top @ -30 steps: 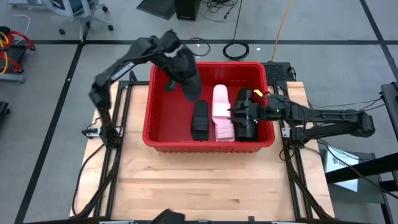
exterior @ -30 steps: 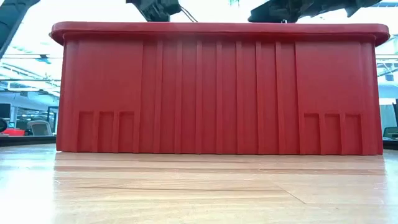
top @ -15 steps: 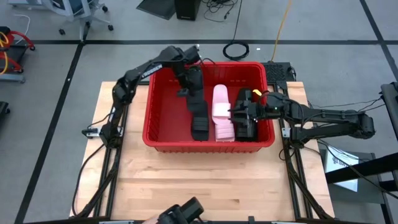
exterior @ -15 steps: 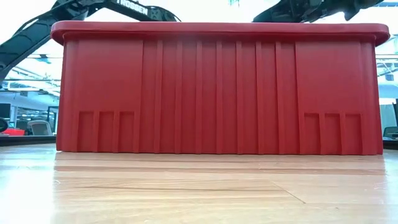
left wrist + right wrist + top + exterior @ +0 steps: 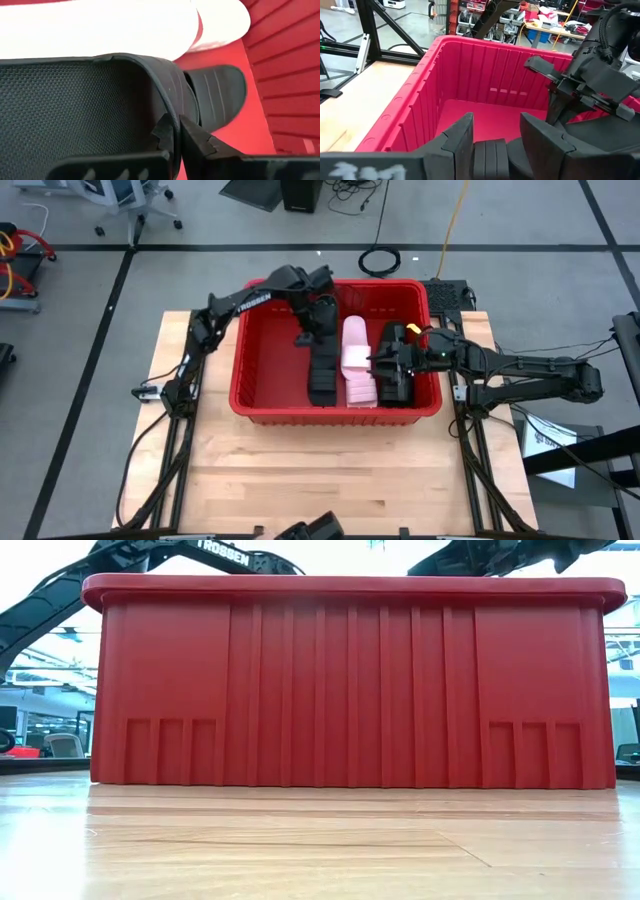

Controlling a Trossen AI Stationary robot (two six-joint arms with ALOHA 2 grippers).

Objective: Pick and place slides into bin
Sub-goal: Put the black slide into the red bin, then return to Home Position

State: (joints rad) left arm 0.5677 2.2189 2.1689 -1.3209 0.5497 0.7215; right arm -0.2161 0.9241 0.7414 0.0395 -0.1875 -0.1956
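The left arm has swung down into the bin (image 5: 262,395) over the last second, bringing a black slide (image 5: 322,365) low near the back wall, in line behind another black one. The left gripper (image 5: 176,136) pinches its edge, so release looks near. The right gripper (image 5: 496,134), over the bin's right end, hovers part open above another black slide (image 5: 394,375). Counted inside the bin: three black slides visible and two pale pink slides (image 5: 357,360); a fourth black one cannot be made out.
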